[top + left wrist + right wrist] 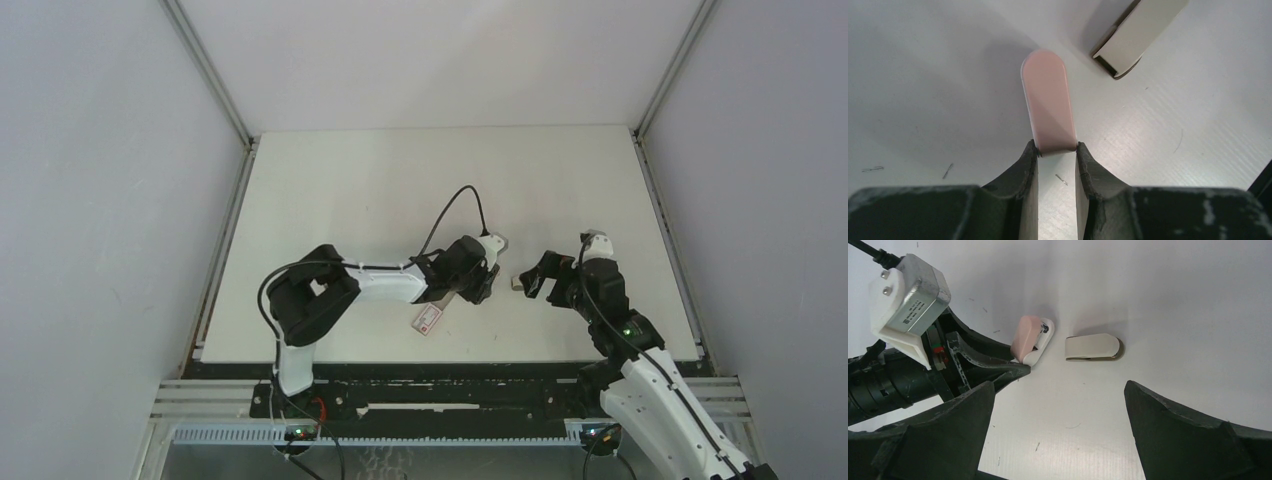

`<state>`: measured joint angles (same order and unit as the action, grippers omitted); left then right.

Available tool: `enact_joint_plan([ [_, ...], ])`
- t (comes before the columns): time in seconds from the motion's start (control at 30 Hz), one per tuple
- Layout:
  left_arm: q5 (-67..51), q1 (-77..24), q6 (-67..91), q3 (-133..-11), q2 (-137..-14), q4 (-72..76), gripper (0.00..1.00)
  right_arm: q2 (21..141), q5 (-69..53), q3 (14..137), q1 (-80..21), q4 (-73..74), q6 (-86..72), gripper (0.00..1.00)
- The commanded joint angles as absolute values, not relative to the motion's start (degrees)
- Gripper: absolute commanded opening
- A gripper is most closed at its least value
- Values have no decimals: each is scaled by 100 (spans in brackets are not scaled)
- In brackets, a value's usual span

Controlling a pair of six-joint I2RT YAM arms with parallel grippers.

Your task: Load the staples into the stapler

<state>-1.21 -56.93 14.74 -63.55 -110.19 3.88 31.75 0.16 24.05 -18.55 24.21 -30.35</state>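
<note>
The stapler [1029,337] is a tiny piece, pink on top and white beneath, with a dark hinge pin. My left gripper [1057,147] is shut on its near end [1048,100], just above the table. A separate cream piece with a metal edge [1093,347] lies on the table just past it, also seen in the left wrist view [1135,32] and from above [517,281]. My right gripper [1059,385] stands wide open, short of the cream piece, with nothing between its fingers. The white-and-red staples box [428,320] lies flat near the table's front edge, under the left arm.
Single loose staples [948,171] lie scattered on the white table [400,190]. Grey walls stand close on both sides. The two grippers [485,285] [537,278] face each other a short gap apart.
</note>
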Motion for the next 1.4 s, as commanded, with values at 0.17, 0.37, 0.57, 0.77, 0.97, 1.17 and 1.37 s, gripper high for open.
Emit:
enact_joint_plan([
  [0.17,-235,-5595,1599,-6543,-10802,662,72,3226,77,2355,-1811,2125,-2819,99],
  [0.37,-217,-5403,1556,-6119,-9903,895,77,3281,-128,2366,-1811,1768,-2672,99],
  [0.57,-331,-4453,1717,-5507,-8867,977,78,3908,0,2759,-1773,1192,-2349,100],
  [0.77,-621,-2169,2229,-4188,-7519,1685,78,4740,424,3076,-1260,595,-1909,100],
  [0.97,-311,186,2656,-2705,-5990,2239,85,4994,570,2785,-73,-88,-1874,100],
  [1.17,1903,873,1911,-1336,-4755,2807,100,4908,1023,1666,407,-1751,-1695,100],
  [1.37,1905,890,1530,-1345,-5676,3700,100,5419,1398,813,410,-3642,-1443,100],
])
